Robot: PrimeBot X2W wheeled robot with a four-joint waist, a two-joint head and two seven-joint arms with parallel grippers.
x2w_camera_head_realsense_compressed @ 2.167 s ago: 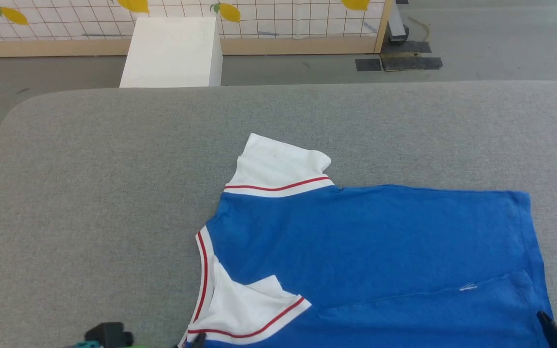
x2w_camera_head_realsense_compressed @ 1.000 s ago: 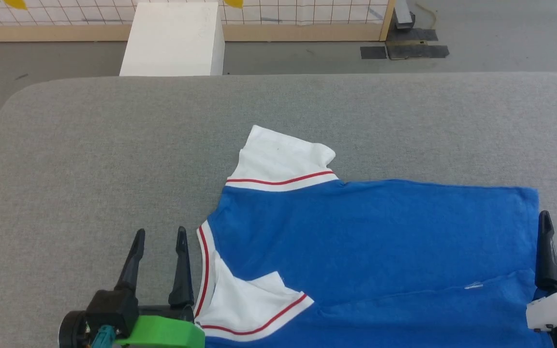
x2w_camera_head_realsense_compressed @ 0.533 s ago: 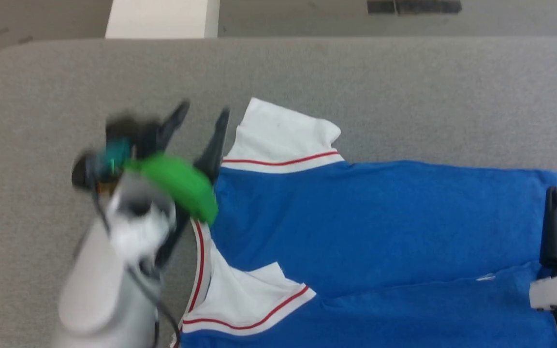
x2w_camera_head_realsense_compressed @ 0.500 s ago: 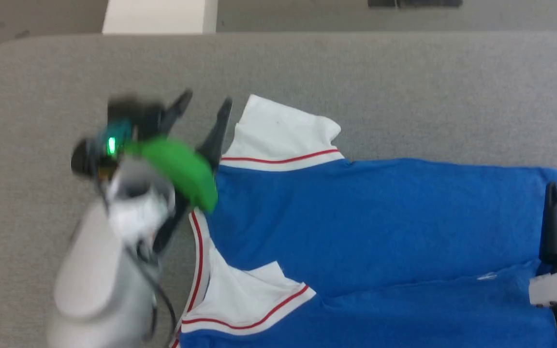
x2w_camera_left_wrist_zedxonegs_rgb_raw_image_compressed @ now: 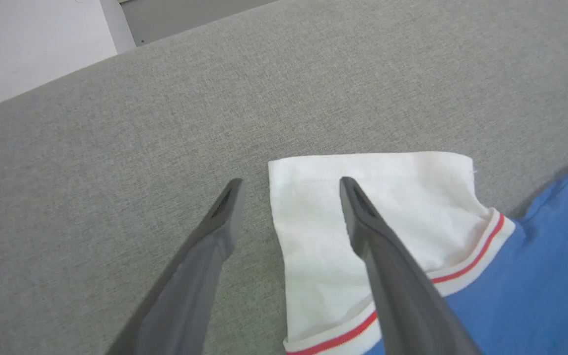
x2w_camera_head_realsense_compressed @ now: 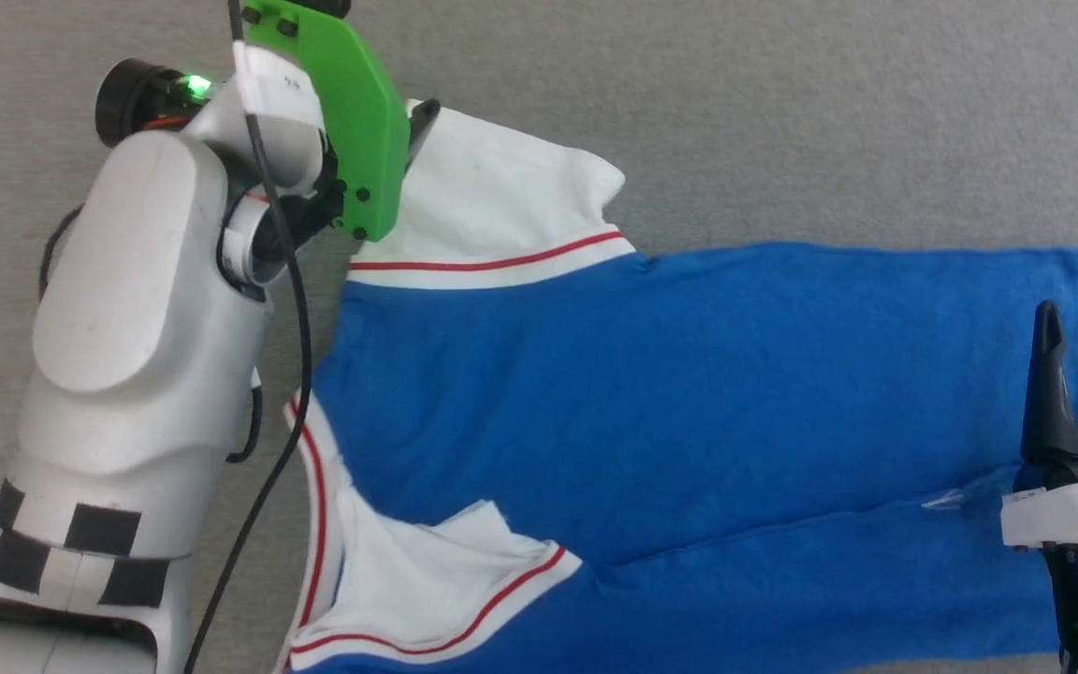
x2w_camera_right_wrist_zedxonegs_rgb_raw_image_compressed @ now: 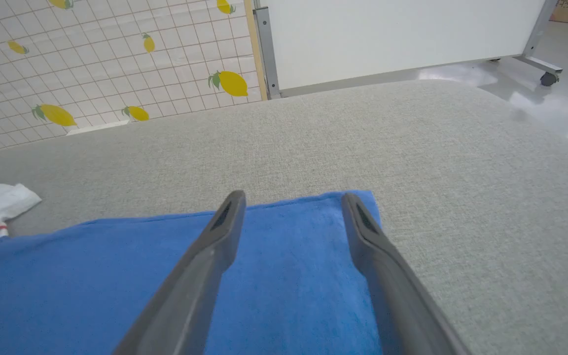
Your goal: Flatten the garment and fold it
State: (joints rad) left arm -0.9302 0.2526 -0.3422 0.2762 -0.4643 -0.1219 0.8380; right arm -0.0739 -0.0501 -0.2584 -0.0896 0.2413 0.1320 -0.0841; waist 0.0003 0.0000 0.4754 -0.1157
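The garment [x2w_camera_head_realsense_compressed: 670, 402] lies spread on the grey padded surface [x2w_camera_head_realsense_compressed: 782, 112], collar end toward the robot's left and hem toward its right. The far sleeve [x2w_camera_left_wrist_zedxonegs_rgb_raw_image_compressed: 387, 207] stops well short of the surface's far edge, and the hem corner sits well in from the surface's rounded far right corner.

Flattening looks mostly done: the blue body lies smooth, with only light creases. Folding appears to have begun on the near side. A long blue flap [x2w_camera_head_realsense_compressed: 782, 599] lies turned up over the body, and the near sleeve [x2w_camera_head_realsense_compressed: 417, 590] is tucked inward on top of it.

The far side is not folded yet, and the far sleeve sticks out flat past the body's far edge.

The left gripper [x2w_camera_left_wrist_zedxonegs_rgb_raw_image_compressed: 290, 181] is at that sleeve's outer corner with its jaws apart — one finger over the white cloth, the other over bare surface. It holds nothing. The right gripper [x2w_camera_right_wrist_zedxonegs_rgb_raw_image_compressed: 292, 195] sits over the far hem corner, jaws also apart, and nothing is pinched.

My judgement is that roughly the first lengthwise fold is in. What remains is the far sleeve and far long edge — then the crosswise folds that bring hem toward collar.
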